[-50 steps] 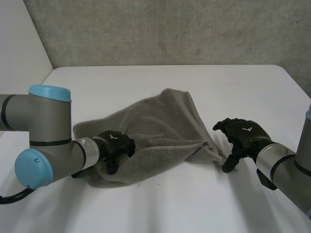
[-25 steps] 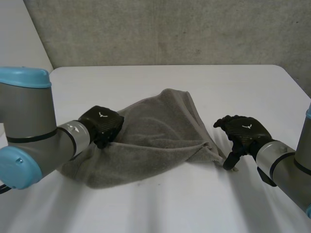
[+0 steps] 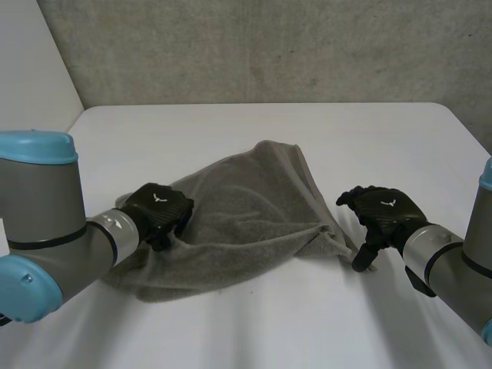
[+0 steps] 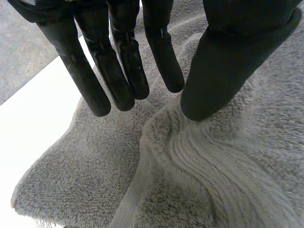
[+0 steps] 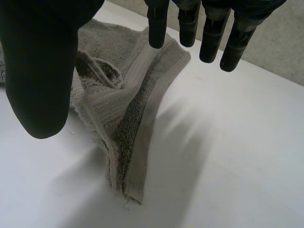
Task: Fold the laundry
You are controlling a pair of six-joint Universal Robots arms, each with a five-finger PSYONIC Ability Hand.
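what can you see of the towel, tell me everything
The towel is grey terry cloth with a flat woven band by its hem. It lies rumpled on the white table, roughly triangular, narrowing toward the far side, its near right corner bunched into folds. The left hand is above its left part, pinching a raised fold. The right hand hangs open beside the right corner.

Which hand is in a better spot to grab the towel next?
Probably the left hand: it is above the left part of the towel, with its thumb touching a raised fold. The right hand hangs open beside the towel's right corner.
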